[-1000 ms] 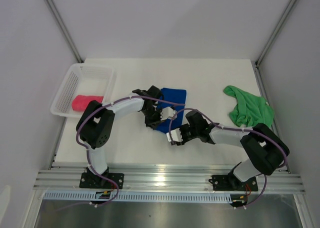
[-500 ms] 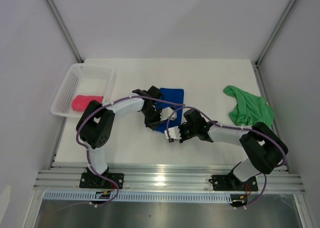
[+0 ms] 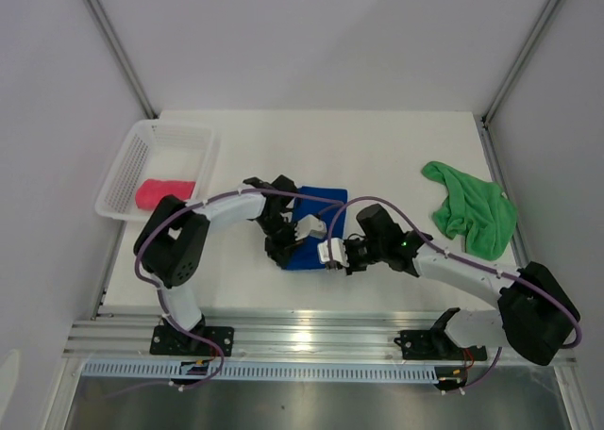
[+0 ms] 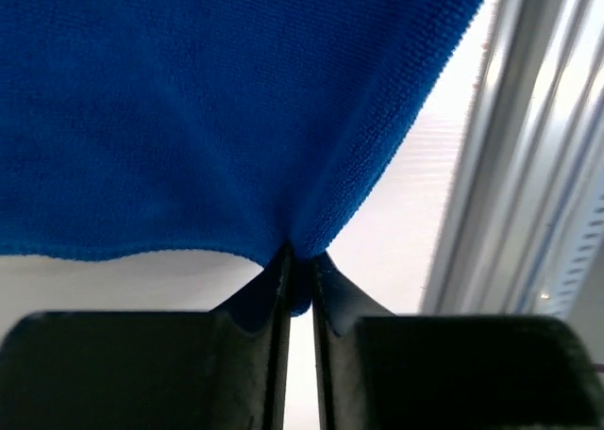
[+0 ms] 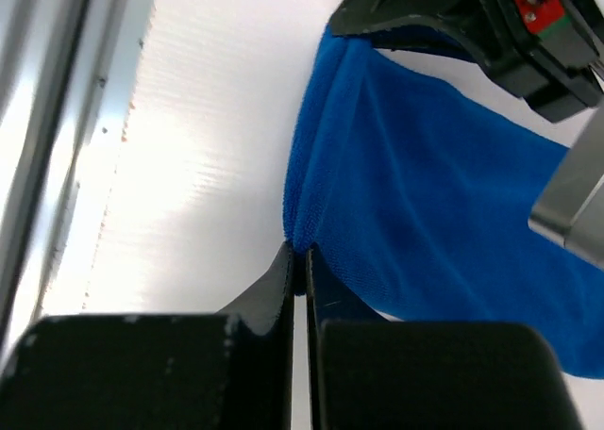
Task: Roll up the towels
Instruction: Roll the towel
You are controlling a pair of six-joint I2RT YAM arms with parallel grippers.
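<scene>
Blue towel (image 3: 304,256): we see it at the middle of the table (image 3: 396,147), toward the near edge, with both arms meeting over it.
Left gripper (image 4: 298,258): we find its jaws drawn together on the near left corner of the blue towel, with a small tuck of cloth caught between them.
Right gripper (image 5: 300,253): it is pinched tight on the towel's near edge, just to the right of the left gripper, and the cloth puckers where the fingers meet.
Towel surface: from the wrist views we see it spreading away from both pinch points, with white table showing beside it.
Pink towel (image 3: 164,193): a compact bundle inside the white mesh basket (image 3: 127,158) at the far left.
Green towel (image 3: 469,208): we see it crumpled in a loose heap at the right edge, well apart from the blue one.
</scene>
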